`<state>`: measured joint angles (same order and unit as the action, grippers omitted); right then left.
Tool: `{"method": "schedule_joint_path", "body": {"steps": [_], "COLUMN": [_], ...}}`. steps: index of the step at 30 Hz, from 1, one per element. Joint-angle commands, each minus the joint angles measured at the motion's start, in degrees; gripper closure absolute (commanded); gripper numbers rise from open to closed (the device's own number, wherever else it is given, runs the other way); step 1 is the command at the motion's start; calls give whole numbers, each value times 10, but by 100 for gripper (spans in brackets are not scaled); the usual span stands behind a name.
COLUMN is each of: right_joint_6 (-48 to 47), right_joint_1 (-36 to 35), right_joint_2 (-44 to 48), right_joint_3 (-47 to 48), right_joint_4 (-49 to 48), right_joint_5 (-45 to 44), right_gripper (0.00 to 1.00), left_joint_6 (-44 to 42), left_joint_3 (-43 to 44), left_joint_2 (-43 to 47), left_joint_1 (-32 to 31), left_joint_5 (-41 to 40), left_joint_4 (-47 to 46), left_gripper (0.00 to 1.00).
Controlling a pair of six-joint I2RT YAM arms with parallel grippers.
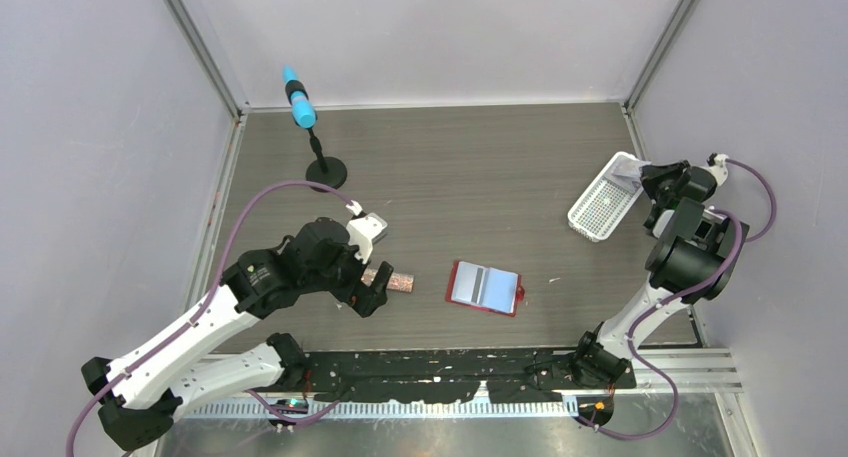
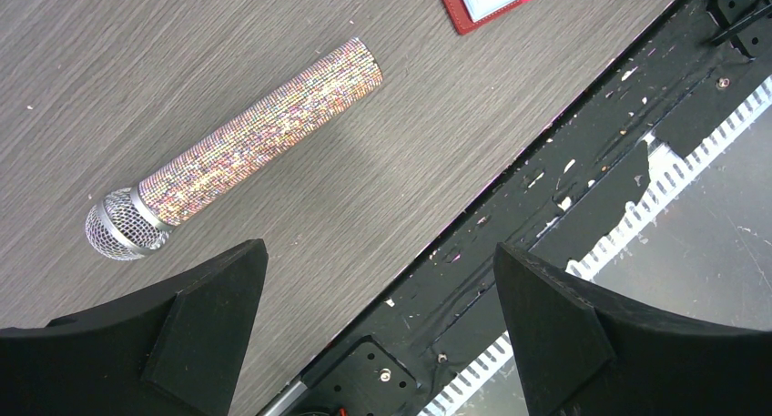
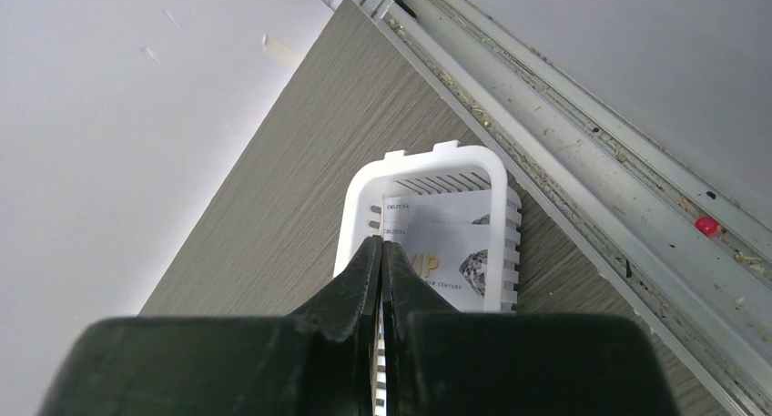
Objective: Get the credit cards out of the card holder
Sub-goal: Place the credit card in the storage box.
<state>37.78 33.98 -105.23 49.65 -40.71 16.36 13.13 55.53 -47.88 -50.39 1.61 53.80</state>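
The card holder (image 1: 484, 287) is a red wallet lying open in the middle of the table, its light blue inside up with a dark stripe across it. Its red corner shows in the left wrist view (image 2: 466, 14). Two pale credit cards (image 3: 452, 243) marked VIP lie in the white basket (image 3: 428, 158). My right gripper (image 3: 380, 243) is shut on that basket's rim; it shows at the far right in the top view (image 1: 640, 182). My left gripper (image 2: 379, 248) is open and empty, left of the wallet (image 1: 373, 297).
A glittery microphone (image 2: 264, 134) lies just beyond my left gripper, between it and the wallet. The white basket (image 1: 603, 210) sits by the right wall. A blue microphone on a black stand (image 1: 300, 102) is at the back left. The black rail (image 2: 592, 161) runs along the near edge.
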Motion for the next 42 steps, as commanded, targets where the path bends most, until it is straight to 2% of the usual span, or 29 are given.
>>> {"method": "schedule_joint_path", "body": {"steps": [1, 24, 42], "right_joint_6": [17, 56, 32], "right_joint_1": [6, 6, 6], "right_joint_2": [-10, -41, -47], "right_joint_3": [26, 49, 113], "right_joint_4": [2, 22, 125], "right_joint_5": [-2, -9, -50], "right_gripper": [92, 84, 71], "left_joint_6": [-6, -8, -10], "left_joint_3": [1, 4, 8], "left_joint_2": [2, 13, 11], "left_joint_1": [0, 6, 9], "left_joint_5": [3, -3, -3], "left_joint_4": [-16, -16, -16], "left_gripper": [0, 0, 0]}}
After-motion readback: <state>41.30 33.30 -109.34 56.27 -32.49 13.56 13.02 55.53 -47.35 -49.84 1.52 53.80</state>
